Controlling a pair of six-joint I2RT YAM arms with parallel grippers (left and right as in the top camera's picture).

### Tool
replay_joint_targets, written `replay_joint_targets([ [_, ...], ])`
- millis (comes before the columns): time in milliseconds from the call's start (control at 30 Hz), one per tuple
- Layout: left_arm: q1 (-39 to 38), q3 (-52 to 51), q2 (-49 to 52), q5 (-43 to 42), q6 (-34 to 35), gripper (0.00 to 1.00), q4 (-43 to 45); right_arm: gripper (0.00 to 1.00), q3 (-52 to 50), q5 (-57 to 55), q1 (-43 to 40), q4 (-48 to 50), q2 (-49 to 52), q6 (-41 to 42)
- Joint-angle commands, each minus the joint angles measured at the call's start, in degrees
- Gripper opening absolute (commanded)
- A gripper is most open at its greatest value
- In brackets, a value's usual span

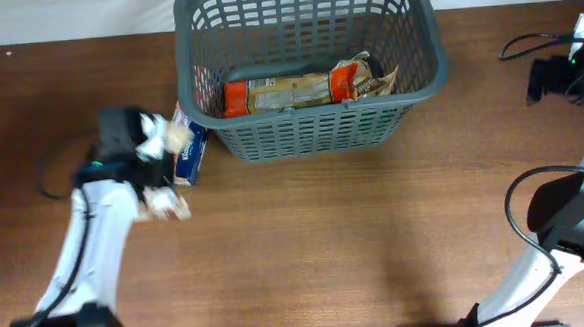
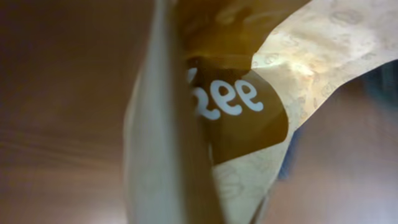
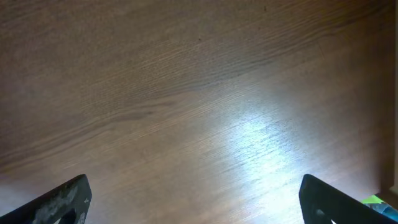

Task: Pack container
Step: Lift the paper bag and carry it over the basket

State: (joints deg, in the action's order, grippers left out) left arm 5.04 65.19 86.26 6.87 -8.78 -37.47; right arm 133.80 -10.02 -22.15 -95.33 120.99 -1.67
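The container (image 1: 311, 134), at the overhead's upper centre, looks light and stiff, best taken by its thick rim, while the left gripper (image 1: 149, 141) pinches a crinkly tan packet (image 2: 236, 124) and the right gripper (image 3: 196, 205) gapes empty.

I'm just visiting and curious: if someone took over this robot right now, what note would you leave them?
Left hand: appears shut on a cream packet, beside the basket.
Right hand: open, empty, over bare table.
Done: one orange-ended packet lies in the basket.
To do: the cream packet, plus a blue packet on the table next to the basket.
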Motion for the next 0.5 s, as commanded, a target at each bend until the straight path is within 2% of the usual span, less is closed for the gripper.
replay_joint_targets([
  [0, 4.24, 8.39, -5.07, 7.50, 2.95, 0.02, 0.22, 0.99, -0.26, -0.74, -0.04, 0.17, -0.35, 0.50],
  [200, 8.63, 17.66, -8.28, 7.19, 2.97, 0.02, 3.13, 0.99, -0.26, -0.74, -0.04, 0.17, -0.35, 0.50],
  [333, 6.86, 26.23, -8.37, -5.27, 2.84, 0.02, 9.07, 0.99, -0.26, -0.74, -0.04, 0.17, -0.35, 0.50],
  [467, 1.97, 28.39, -8.37, -18.71, 2.73, 0.02, 16.24, 0.99, -0.26, -0.74, -0.04, 0.17, -0.35, 0.50],
])
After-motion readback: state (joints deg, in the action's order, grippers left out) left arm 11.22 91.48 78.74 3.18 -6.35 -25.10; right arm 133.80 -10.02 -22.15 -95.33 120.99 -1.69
